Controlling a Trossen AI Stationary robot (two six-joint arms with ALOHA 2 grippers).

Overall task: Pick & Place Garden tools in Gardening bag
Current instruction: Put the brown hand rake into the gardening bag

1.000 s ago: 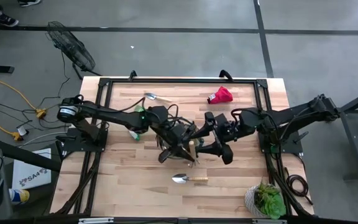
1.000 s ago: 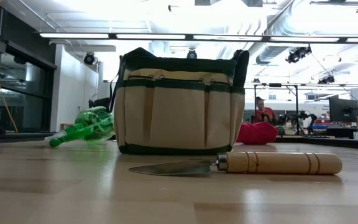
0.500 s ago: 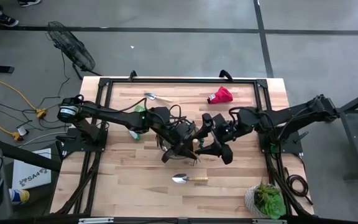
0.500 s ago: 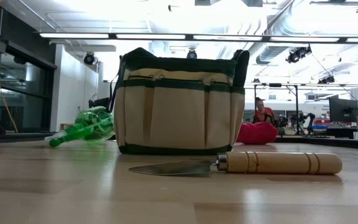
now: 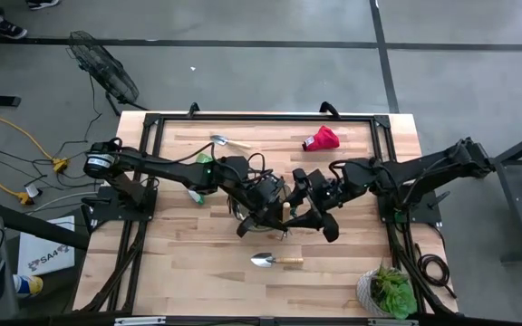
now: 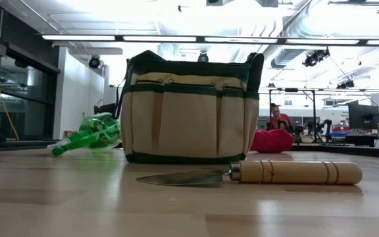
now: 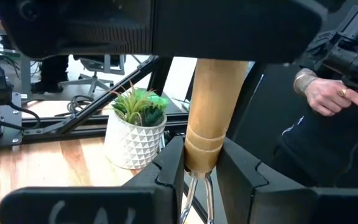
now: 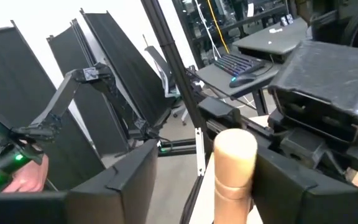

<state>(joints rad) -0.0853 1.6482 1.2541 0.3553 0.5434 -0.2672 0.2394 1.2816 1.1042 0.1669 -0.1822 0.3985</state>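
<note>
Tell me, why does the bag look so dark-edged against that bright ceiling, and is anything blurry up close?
Low view: ceiling light strips glare white behind the gardening bag, so its trim reads nearly black; the trowel is sharp, the bare table nearest the camera soft. Left wrist view: the wooden handle stands mid-frame, slightly soft, while the potted plant behind is crisp.

Your left gripper (image 5: 263,210) is at mid-table, fingers (image 7: 169,168) clamped on a wooden handle (image 7: 213,112); your right gripper (image 5: 299,210) faces it just beside, fingers (image 8: 126,177) spread either side of that handle
</note>
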